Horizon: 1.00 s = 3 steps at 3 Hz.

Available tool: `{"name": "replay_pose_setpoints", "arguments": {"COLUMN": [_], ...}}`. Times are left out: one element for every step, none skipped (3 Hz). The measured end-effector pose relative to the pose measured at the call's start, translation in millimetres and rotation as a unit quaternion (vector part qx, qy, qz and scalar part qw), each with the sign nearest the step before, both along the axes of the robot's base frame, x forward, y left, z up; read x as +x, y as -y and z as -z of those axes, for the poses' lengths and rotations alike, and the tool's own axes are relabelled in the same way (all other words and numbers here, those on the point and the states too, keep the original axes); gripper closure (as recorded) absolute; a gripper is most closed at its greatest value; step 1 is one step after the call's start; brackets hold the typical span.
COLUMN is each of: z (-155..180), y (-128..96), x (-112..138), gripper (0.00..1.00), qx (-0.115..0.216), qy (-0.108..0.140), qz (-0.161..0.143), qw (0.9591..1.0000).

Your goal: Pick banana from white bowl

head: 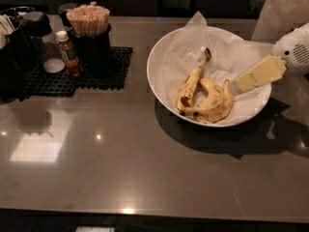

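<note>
The white bowl [161, 81] with its crinkled paper liner stands right of the table's middle. Inside lies the banana [189, 87], yellow with brown spots, its long dark-tipped stem [206, 56] pointing to the back. Two more speckled bananas [216, 103] curl against it on the right. My gripper [240, 84], cream-coloured on a white wrist [294, 52], reaches in over the bowl's right rim. Its tip sits just right of the bananas, close to the upturned end of the rightmost one. It holds nothing that I can see.
A black mat [96, 76] at the back left carries a small sauce bottle [69, 54], a dark cup of wooden sticks [89, 30] and black containers [19, 47]. A pale surface rises at the back right.
</note>
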State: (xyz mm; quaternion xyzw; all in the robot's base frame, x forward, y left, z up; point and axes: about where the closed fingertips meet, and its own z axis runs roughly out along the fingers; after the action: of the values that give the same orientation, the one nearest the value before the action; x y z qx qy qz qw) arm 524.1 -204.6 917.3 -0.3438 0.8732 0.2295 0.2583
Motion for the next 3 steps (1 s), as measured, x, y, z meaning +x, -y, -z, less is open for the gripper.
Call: {"name": "replay_pose_setpoints", "arguments": {"z": [-10, -9, -11], "y": [0, -2, -6], "x": [-30, -50, -51], "gripper": [0.0, 0.0, 0.15], "qx": [0.08, 0.091, 0.083], "qy": [0.033, 0.087, 0.118], "qz": [-0.077, -0.154, -0.185], "qw": [0.9933, 0.98, 0.9722]}}
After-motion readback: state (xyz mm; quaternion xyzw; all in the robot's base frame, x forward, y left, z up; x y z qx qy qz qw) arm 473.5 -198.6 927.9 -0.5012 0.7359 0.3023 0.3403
